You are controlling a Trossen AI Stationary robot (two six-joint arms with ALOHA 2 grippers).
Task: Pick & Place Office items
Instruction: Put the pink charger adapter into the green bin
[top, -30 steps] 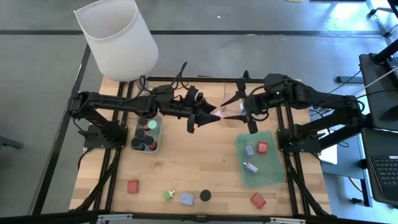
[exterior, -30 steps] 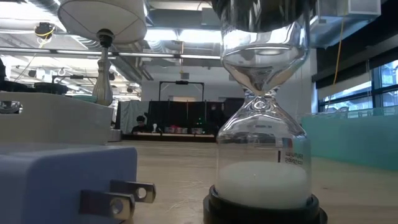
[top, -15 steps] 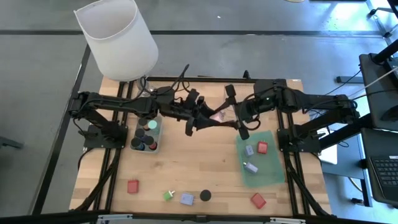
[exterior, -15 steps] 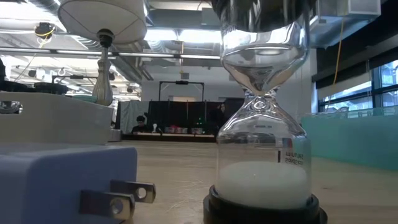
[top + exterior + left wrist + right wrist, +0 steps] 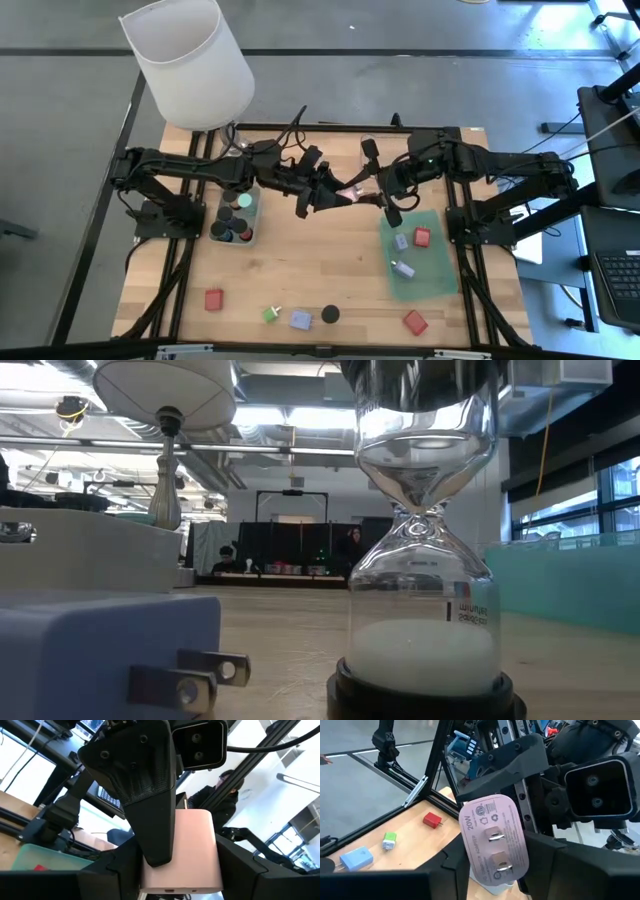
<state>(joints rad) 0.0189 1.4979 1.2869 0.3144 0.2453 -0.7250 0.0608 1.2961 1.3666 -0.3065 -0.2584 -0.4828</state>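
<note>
Lamp [image 5: 190,60] at the tabletop's [image 5: 310,260] far left corner. Clear tray [image 5: 236,215] near the left edge holds black caps and small bits. Red block [image 5: 214,299] lies on the front left, then green bit [image 5: 271,314], lilac block [image 5: 300,320] and hourglass along the front edge. Mid-table, above the wood, left pincer [image 5: 335,192] and right pincer [image 5: 368,187] meet on one pink charger [image 5: 350,186]. Left wrist view: left fingers ease off the charger [image 5: 182,847] at both sides. Right wrist view: right fingers press its [image 5: 495,837] flanks, prongs facing the camera. Right pincer narrows, gripping it. Green tray [image 5: 415,255] on the right holds two lilac blocks and a red one [image 5: 422,237]. Another red block [image 5: 415,322] sits at the front right.
</note>
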